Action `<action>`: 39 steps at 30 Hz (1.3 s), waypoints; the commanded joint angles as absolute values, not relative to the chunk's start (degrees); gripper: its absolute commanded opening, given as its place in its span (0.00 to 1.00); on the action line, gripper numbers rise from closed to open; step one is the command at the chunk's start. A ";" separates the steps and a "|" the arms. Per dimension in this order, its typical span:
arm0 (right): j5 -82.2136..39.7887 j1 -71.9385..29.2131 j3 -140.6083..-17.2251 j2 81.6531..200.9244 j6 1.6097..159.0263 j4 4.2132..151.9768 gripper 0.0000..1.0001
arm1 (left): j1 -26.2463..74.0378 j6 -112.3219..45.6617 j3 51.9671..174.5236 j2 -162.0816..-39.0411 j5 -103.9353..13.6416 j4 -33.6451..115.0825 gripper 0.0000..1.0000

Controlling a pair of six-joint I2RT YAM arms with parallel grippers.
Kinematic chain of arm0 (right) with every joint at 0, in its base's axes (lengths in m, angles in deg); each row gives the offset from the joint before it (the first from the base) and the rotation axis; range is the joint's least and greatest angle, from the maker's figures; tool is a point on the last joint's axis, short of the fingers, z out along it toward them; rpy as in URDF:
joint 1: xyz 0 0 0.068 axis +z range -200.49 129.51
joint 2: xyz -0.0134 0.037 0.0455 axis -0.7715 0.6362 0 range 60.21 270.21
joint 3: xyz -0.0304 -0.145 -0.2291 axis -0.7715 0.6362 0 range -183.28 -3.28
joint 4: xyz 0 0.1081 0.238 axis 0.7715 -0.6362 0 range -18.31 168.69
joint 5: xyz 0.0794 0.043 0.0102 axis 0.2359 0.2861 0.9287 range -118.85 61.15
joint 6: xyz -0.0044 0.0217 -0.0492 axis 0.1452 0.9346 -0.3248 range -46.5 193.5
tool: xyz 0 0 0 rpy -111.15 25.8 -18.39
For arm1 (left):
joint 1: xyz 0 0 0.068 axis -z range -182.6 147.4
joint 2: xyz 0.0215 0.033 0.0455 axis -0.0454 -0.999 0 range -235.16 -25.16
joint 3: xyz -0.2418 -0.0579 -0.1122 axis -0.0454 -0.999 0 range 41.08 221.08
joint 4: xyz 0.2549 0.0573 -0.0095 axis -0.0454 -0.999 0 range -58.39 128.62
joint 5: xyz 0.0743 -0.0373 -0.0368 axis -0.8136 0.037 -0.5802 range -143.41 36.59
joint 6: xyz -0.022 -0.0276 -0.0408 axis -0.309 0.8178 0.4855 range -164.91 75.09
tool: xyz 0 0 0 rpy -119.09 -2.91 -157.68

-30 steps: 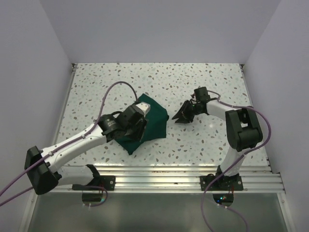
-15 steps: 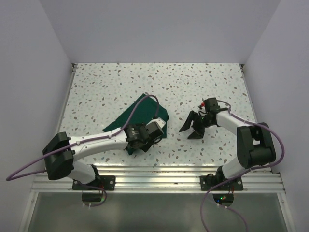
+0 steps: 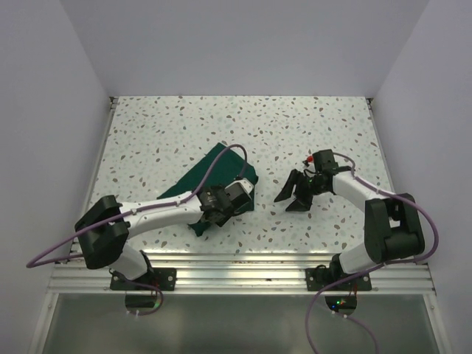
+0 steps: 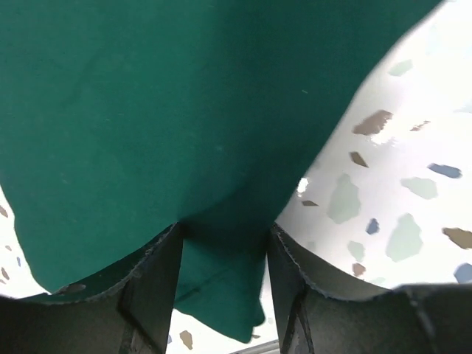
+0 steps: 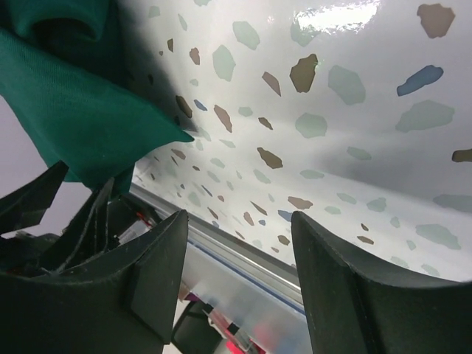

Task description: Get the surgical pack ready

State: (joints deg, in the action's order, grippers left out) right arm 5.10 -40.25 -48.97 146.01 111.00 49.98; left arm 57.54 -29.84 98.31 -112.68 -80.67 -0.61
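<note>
A white counter speckled with grey and brown chips was seen, enclosed by plain pale lilac walls on three sides. The surgical pack, a large plain dark green matte cloth, was laid roughly at the middle of the counter as a loosely folded, slanted shape, with one corner turned toward the back wall and another toward the ribbed aluminium rail on the near side of the pack.

The left arm was stretched low across the counter to the near part of the pack. In the left wrist view the left end effector was half open and closing on the green cloth: the cloth lay between the black fingers, not yet gripped. The rest of the cloth was spread across the upper part of that view, with bare speckled counter to its right. A purple cable was looped over the pack above the left wrist.

The right end effector was placed just to the right of the pack, apart from it, low over the counter. Its black fingers were spread wide and nothing was held between them. In the right wrist view speckled counter and the aluminium rail were framed between them, and an edge of the pack was visible to the left.
</note>
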 commanded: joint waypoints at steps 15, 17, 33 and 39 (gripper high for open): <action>9.73 -29.57 -54.35 147.66 123.94 61.01 0.35 | 49.87 -33.49 102.68 -114.10 -81.00 1.61 0.00; 11.39 -29.48 -54.43 148.97 128.67 66.17 0.28 | 49.87 -33.31 103.65 -114.01 -81.79 1.00 0.00; 5.25 -21.93 -63.12 162.42 144.34 81.33 0.05 | 49.87 -32.60 108.58 -114.37 -81.01 -0.23 0.00; 2.96 -18.07 -67.52 169.45 147.59 85.45 0.03 | 49.95 -32.96 109.63 -114.36 -80.30 0.12 0.00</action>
State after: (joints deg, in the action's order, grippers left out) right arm 5.08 -20.29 -64.34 167.38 144.33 80.89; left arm 50.17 -32.53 106.05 -114.58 -80.39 -2.03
